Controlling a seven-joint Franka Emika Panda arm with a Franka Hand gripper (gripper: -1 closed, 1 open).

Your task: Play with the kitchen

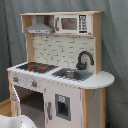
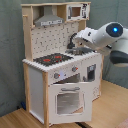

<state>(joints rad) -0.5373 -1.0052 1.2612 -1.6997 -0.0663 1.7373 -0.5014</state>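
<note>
While the arm [image 2: 102,37] hangs in front of the kitchen, the kitchen [image 1: 60,65] hob [image 2: 52,59] lies clear

Grey curtain backdrop [image 1: 115,50]; wooden floor [image 2: 112,107] beneath.

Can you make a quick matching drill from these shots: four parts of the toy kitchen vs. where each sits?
Parts:
1. hob
2. faucet
3. microwave
4. oven door

Places:
A. top shelf, beside the grey hood
B. at the back of the sink
C. lower front, under the knobs
D. on the counter, beneath the hood

Pairs: 1-D, 2-B, 3-A, 4-C
</note>
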